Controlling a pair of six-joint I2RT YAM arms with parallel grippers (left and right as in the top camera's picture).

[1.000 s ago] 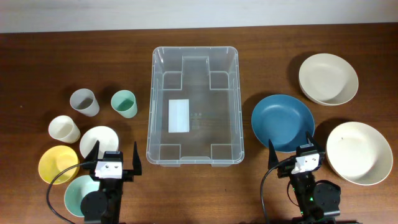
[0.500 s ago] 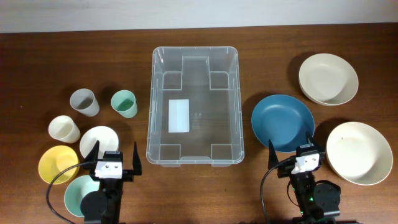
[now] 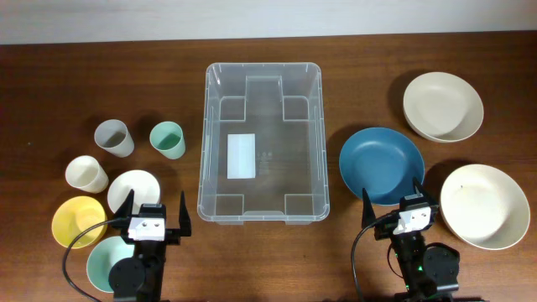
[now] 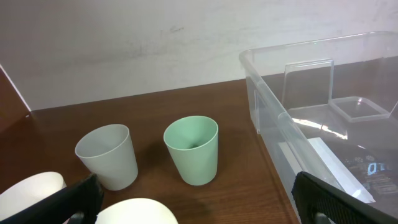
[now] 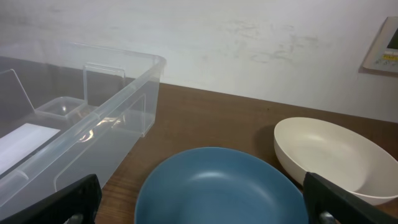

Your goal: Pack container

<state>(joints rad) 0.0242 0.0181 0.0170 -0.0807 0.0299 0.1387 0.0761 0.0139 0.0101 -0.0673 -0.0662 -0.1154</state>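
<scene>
Your big clear plastic box, the container (image 3: pixel 281 180), sits in the middle of the brown wooden table (image 3: pixel 50 84), between your two arms. It looks put there so each arm can reach it. It has nothing in it but a white label (image 3: pixel 242 156) on its floor.

The small things are on your left: a grey cup (image 3: pixel 112 137), a green cup (image 3: pixel 168 139), a cream cup (image 3: pixel 86 174), a small white bowl (image 3: pixel 138 186) and a yellow bowl (image 3: pixel 75 222). The big dishes are on your right: a dark blue plate (image 3: pixel 382 159) and two wide cream bowls (image 3: pixel 443 106) (image 3: pixel 484 205). My guess is that each arm packs its own side.

The left gripper (image 3: pixel 156 201) and the right gripper (image 3: pixel 394 200) both stand with jaws wide and hold nothing.

Some things are hard to see. Your left arm covers part of a pale green bowl (image 3: pixel 99 262). A right finger covers the plate's near edge. The wrist cameras cut off the box, and show only dark finger ends in the bottom corners.
</scene>
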